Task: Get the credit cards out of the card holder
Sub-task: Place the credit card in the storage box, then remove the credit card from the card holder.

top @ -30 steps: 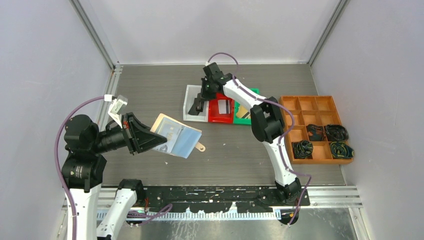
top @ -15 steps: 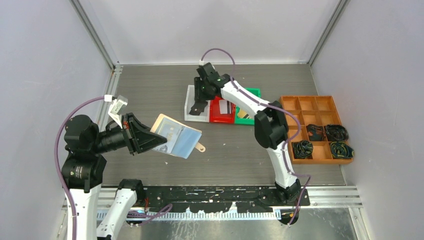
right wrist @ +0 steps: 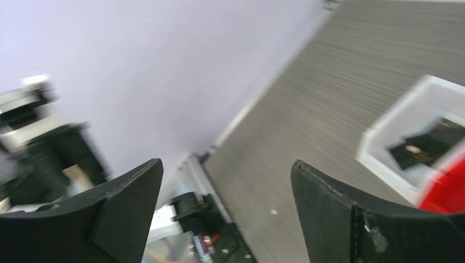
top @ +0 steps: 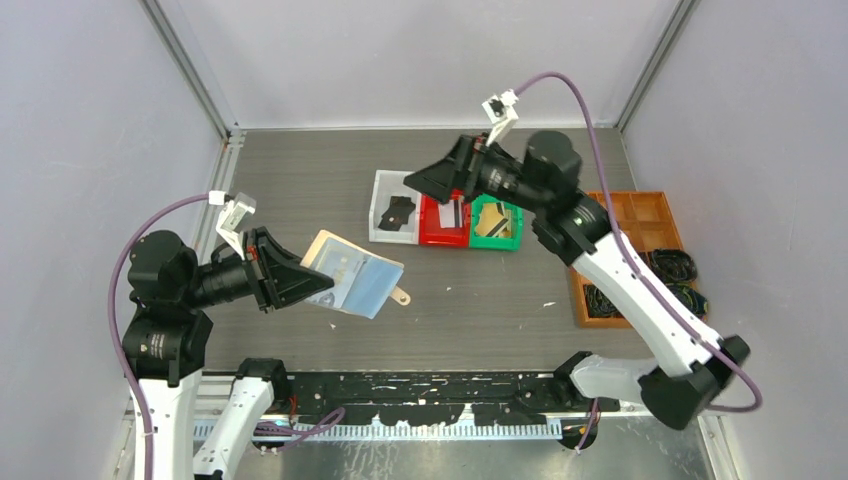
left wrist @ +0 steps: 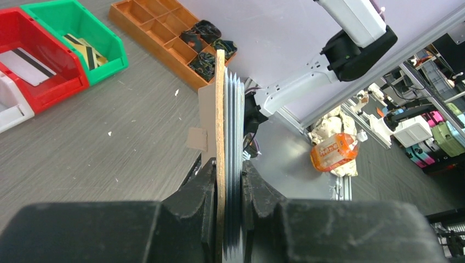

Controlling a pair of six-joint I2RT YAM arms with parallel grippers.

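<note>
Bench (top: 480, 300): grey, matt, fine brushed grain.
Card holder (top: 335, 255): tan leather-like cover, matt, raw fibrous edge; inner sleeves (top: 370, 283) clear plastic, glossy.
White bin (top: 374, 215), red bin (top: 440, 237), green bin (top: 514, 215): smooth moulded plastic, slight sheen.
Orange tray (left wrist: 164, 41): matt wood.
Black card (top: 397, 212): smooth plastic.
Left pincer (left wrist: 229, 181): black plastic, matt, faintly grainy.

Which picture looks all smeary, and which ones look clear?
Right wrist view: smeary all over, the white bin and red bin just streaky shapes. Left wrist view: sharp on the edge of the card holder, and the room beyond the table is readable too. Top external view: clear, even light, only soft shadows on the table.
</note>
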